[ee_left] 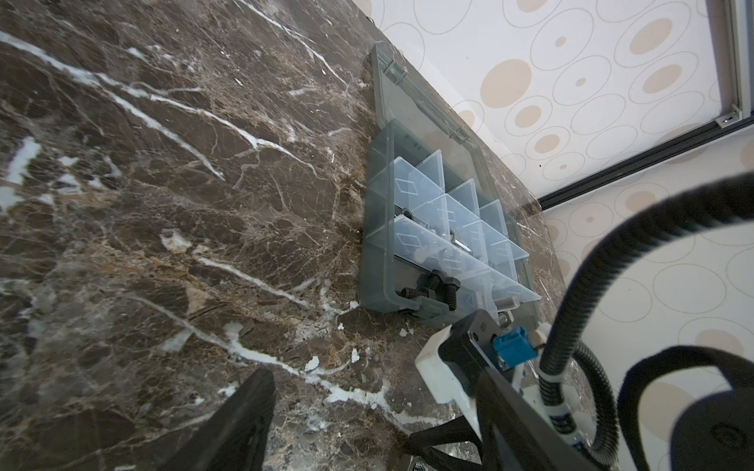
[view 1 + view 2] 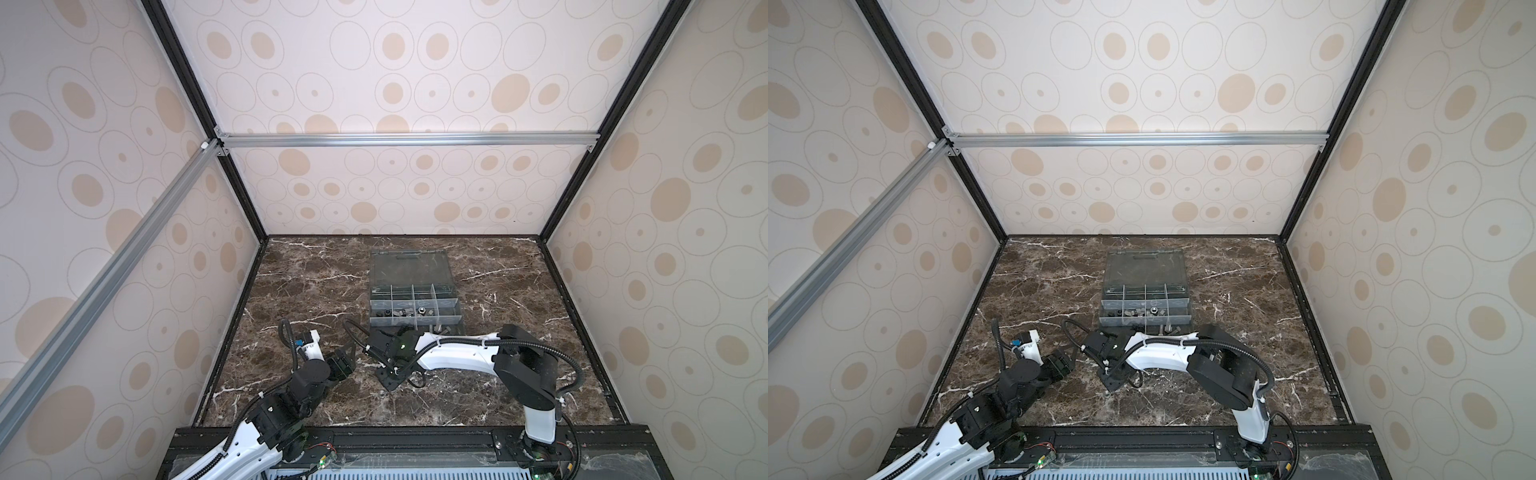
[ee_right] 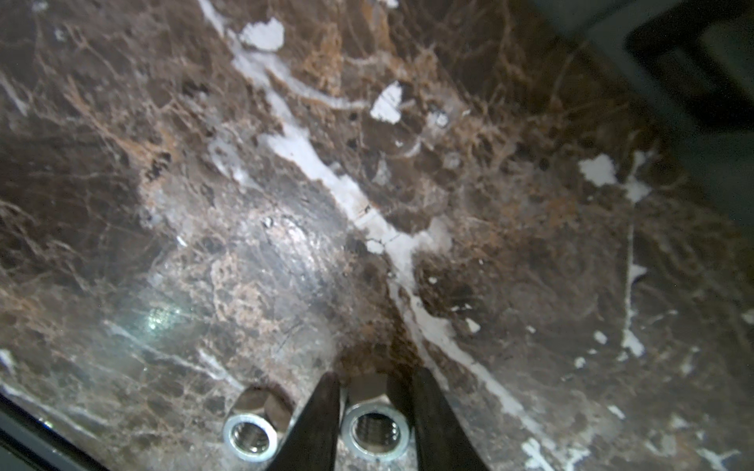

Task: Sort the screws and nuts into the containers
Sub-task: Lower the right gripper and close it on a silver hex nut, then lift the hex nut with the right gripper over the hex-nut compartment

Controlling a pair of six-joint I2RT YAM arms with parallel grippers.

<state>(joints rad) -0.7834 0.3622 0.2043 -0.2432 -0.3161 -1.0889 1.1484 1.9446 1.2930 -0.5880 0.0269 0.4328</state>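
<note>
We're seeing the organizer box (image 2: 372,309) sitting toward the back ctr of the worktop (image 2: 519,291), its clear lid (image 2: 409,268) lying open flat behind it. Translucent dividers are splitting it into compartments (image 1: 420,240). In the left wrist view, black screws (image 1: 424,290) are lying in the front corner compartment nearest the left arm, w/ a silver screw (image 1: 507,302) further along that front row. In both top views the middle row is holding small metal pieces (image 2: 405,311), silver and dark, too small to sort by kind. A few loose parts (image 2: 442,330) are lying on the worktop just in front of the box.

Black frame rails (image 2: 582,332) are bounding the worktop at left, right and back. Open marble is showing on both sides of the box. The right arm (image 2: 453,355) is reaching across the middle, in front of the box.

The left pincer (image 2: 347,365) is hovering near that arm's wrist, jaws standing wide apart. The right pincer (image 3: 374,379) is reaching down to the worktop, its fingers (image 3: 318,420) standing either side of a silver nut (image 3: 373,430), close against it; we can't tell whether they're squeezing it. A second nut (image 3: 251,434) is lying just beside, outside the fingers.
</note>
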